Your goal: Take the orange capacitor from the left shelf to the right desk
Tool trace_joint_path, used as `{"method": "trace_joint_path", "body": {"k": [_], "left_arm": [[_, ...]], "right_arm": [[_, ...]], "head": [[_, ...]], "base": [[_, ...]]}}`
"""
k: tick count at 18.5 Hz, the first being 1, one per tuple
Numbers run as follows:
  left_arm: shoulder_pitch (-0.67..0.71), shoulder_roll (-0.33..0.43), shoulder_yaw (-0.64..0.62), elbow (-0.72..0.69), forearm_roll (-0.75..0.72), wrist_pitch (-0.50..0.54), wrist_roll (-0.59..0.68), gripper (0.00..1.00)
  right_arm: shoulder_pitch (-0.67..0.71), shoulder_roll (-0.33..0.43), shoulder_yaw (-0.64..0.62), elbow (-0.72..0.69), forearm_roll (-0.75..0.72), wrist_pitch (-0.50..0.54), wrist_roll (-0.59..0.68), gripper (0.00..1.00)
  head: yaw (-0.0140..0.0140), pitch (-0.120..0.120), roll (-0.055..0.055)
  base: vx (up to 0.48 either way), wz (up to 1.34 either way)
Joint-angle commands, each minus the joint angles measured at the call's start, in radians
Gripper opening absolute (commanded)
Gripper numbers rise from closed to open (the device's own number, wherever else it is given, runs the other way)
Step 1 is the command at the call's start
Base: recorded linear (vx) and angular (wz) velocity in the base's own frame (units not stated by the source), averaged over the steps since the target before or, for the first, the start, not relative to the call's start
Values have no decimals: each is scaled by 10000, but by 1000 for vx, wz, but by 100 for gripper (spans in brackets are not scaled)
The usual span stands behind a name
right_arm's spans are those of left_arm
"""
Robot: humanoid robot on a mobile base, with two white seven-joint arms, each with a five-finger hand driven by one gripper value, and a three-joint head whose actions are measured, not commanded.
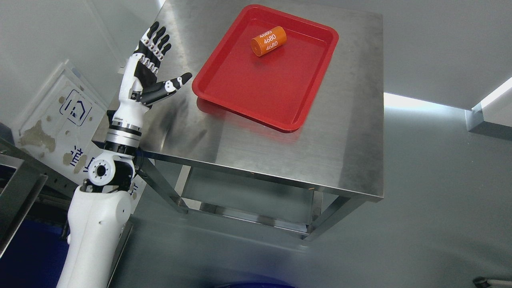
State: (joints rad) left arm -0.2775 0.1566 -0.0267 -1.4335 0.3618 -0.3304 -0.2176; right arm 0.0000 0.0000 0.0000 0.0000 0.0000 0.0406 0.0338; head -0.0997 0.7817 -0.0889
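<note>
An orange capacitor (269, 41) printed with 4680 lies on its side in the far part of a red tray (280, 100). The tray rests on a steel desk (344, 132). My left hand (156, 68) is raised over the desk's left edge, to the left of the tray. Its fingers are spread, the thumb points toward the tray, and it holds nothing. The capacitor lies well to the right of and beyond the hand, apart from it. My right arm does not show.
A white floor panel with blue markings (60, 120) lies left of the desk. A metal frame (20, 188) stands at the lower left. Grey floor surrounds the desk, and a steel edge (488, 120) shows at the far right.
</note>
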Motion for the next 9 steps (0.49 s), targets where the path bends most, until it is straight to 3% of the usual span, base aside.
{"method": "trace_joint_path", "body": {"k": [1, 3, 9], "left_arm": [[1425, 736, 1312, -2171, 447, 6, -18, 100], [1471, 139, 1172, -2171, 431, 82, 13, 100], [1564, -201, 1233, -2186, 416, 865, 74, 100]], "right_arm": [[338, -175, -108, -230, 0, -7, -16, 100], [338, -175, -123, -230, 0, -7, -31, 100], [338, -175, -107, -230, 0, -7, -31, 100]], "head": [[0, 0, 0], [0, 0, 0], [0, 0, 0]], "base": [[0, 0], [0, 0], [0, 0]]}}
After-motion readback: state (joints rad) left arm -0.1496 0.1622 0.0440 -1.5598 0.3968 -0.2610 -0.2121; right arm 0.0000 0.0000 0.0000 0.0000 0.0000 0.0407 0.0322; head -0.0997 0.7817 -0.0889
